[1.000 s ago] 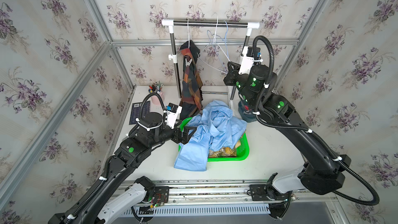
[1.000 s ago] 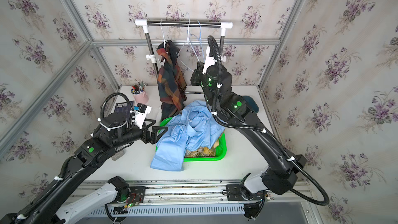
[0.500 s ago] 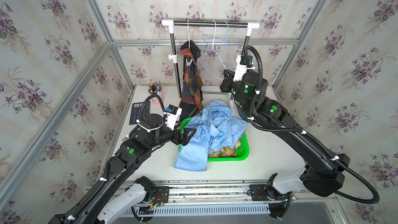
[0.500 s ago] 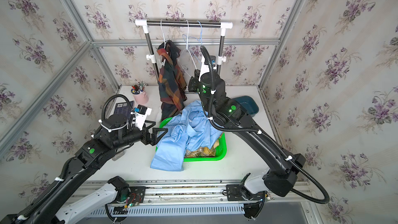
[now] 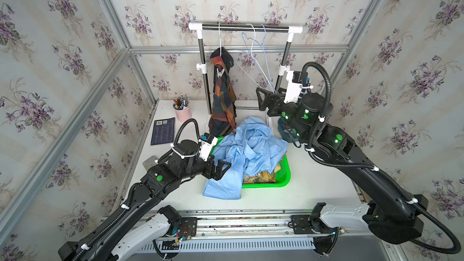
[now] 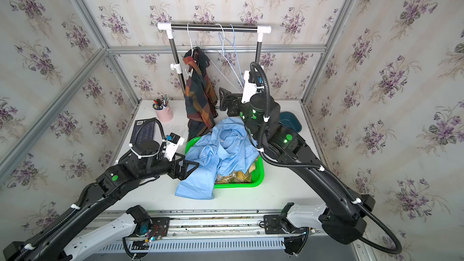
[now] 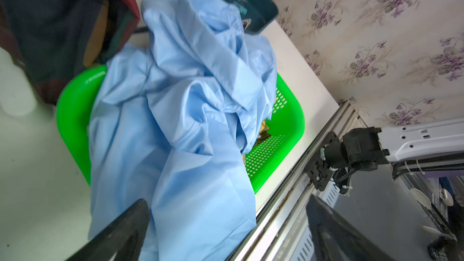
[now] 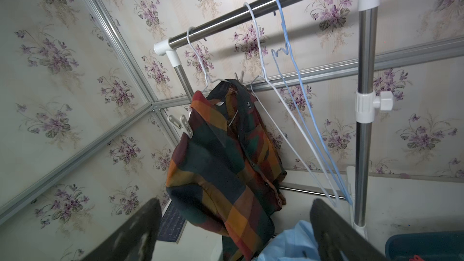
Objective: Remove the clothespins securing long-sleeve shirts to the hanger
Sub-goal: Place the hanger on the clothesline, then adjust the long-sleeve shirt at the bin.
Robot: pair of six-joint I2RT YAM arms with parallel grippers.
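The left gripper (image 5: pixel 221 169) hangs low at the near left, its jaws wide apart and clamped on nothing, just at the left edge of the light blue shirt (image 5: pixel 251 146); I cannot tell whether it touches the cloth. That shirt lies crumpled over the green basket (image 5: pixel 285 179) on the white table (image 5: pixel 313 187), one part spilling over the basket's near-left rim onto the tabletop. Under it, inside the basket, a bit of the yellow plaid shirt (image 5: pixel 261 177) shows.

Farther back on the right, the right gripper (image 5: pixel 262 99) is raised above the table, its fingers (image 8: pixel 130 234) spread wide with nothing between them, pointing left toward the rack.

The dark plaid shirt (image 8: pixel 221 161) hangs bunched on a white wire hanger (image 8: pixel 198 56) at the left end of the rail (image 5: pixel 246 27). A white-grey clothespin (image 8: pixel 184 124) is clipped on one shoulder, and a second clothespin (image 8: pixel 239 76) pokes up behind the collar. Two bare hangers (image 8: pixel 288 101), white and blue, hang on the rail to the right of it.
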